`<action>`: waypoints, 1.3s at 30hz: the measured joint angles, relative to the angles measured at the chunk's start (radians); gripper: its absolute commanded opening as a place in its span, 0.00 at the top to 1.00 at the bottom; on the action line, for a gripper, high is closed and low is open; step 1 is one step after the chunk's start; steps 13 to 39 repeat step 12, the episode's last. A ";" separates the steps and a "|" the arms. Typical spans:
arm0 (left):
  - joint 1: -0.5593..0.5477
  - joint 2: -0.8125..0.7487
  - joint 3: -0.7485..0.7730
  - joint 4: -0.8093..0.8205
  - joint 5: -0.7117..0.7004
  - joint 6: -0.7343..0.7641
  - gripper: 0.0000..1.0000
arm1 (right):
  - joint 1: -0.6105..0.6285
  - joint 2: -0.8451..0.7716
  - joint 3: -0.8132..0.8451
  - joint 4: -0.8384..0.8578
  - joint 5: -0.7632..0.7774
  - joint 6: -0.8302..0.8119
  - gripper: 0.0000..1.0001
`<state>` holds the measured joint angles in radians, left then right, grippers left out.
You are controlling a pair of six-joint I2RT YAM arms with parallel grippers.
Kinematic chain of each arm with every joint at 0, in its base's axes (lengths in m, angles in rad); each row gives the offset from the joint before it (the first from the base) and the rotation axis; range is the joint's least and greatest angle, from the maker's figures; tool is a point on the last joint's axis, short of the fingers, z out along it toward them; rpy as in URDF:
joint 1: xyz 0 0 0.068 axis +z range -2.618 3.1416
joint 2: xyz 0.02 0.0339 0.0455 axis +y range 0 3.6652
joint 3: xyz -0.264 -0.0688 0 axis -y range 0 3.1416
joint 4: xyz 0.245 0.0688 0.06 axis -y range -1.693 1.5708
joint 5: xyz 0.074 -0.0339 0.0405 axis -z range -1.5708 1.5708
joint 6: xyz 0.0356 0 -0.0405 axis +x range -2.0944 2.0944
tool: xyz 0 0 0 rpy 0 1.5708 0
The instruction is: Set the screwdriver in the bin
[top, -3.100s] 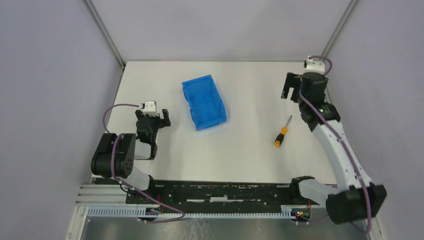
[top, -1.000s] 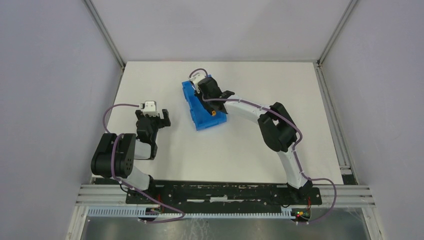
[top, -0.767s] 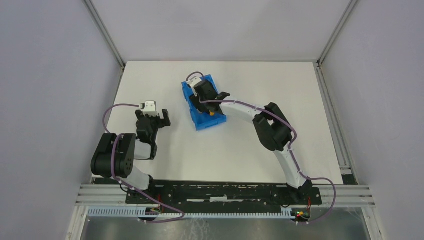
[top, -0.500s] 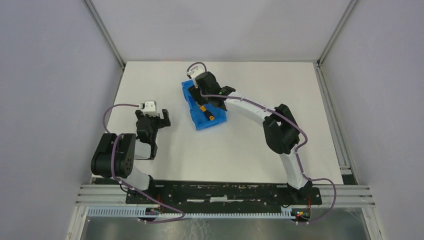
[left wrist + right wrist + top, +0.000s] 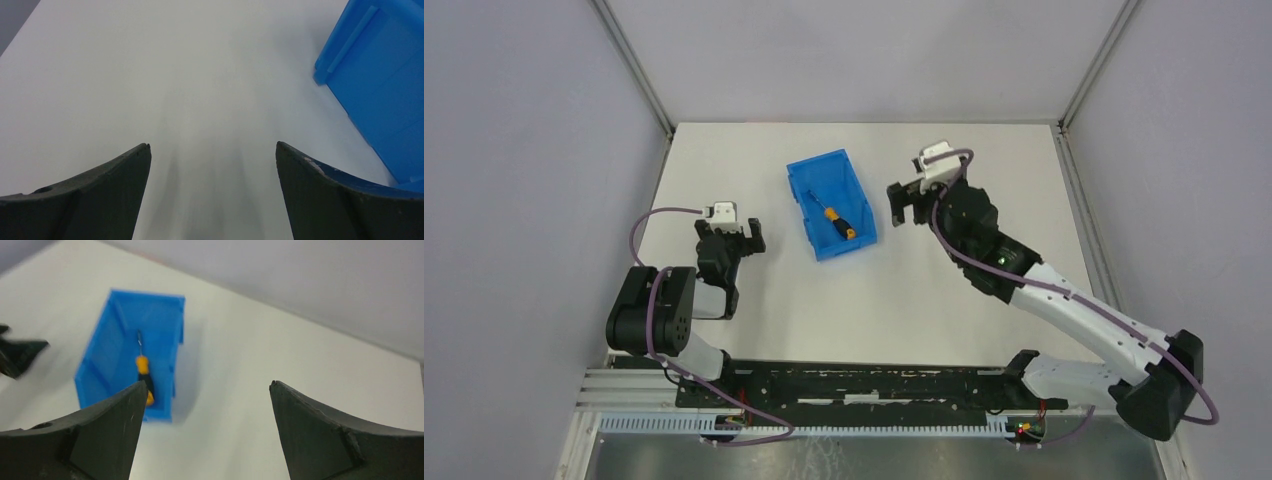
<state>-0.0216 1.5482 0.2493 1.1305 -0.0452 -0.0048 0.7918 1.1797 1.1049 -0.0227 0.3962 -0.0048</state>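
The screwdriver (image 5: 835, 221) with its orange and black handle lies inside the blue bin (image 5: 808, 182) at the table's middle. It also shows in the right wrist view (image 5: 144, 378), lying in the bin (image 5: 110, 345). My right gripper (image 5: 905, 203) is open and empty, lifted to the right of the bin; in its own view (image 5: 207, 390) only bare table lies between the fingers. My left gripper (image 5: 741, 238) is open and empty, left of the bin; its own view (image 5: 212, 150) shows the bin's outer wall (image 5: 380, 85) at the right.
The white table (image 5: 924, 290) is walled by grey panels on the left, back and right. Metal frame posts (image 5: 634, 65) stand at the back corners. The arm bases sit on a black rail (image 5: 864, 385) at the near edge.
My right gripper let go of the screwdriver inside the bin, opened, and drew back to the right and up, away from the bin. The left arm has not moved.
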 measured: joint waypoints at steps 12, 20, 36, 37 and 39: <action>0.000 0.000 0.000 0.000 0.000 0.000 0.00 | -0.001 -0.203 -0.786 0.119 0.204 0.163 0.02; 0.000 0.000 0.000 0.000 0.000 0.000 0.00 | -0.001 -0.203 -0.786 0.119 0.204 0.163 0.02; 0.000 0.000 0.000 0.000 0.000 0.000 0.00 | -0.001 -0.203 -0.786 0.119 0.204 0.163 0.02; 0.000 0.000 0.000 0.000 0.000 0.000 0.00 | -0.001 -0.203 -0.786 0.119 0.204 0.163 0.02; 0.000 0.000 0.000 0.000 0.000 0.000 0.00 | -0.001 -0.203 -0.786 0.119 0.204 0.163 0.02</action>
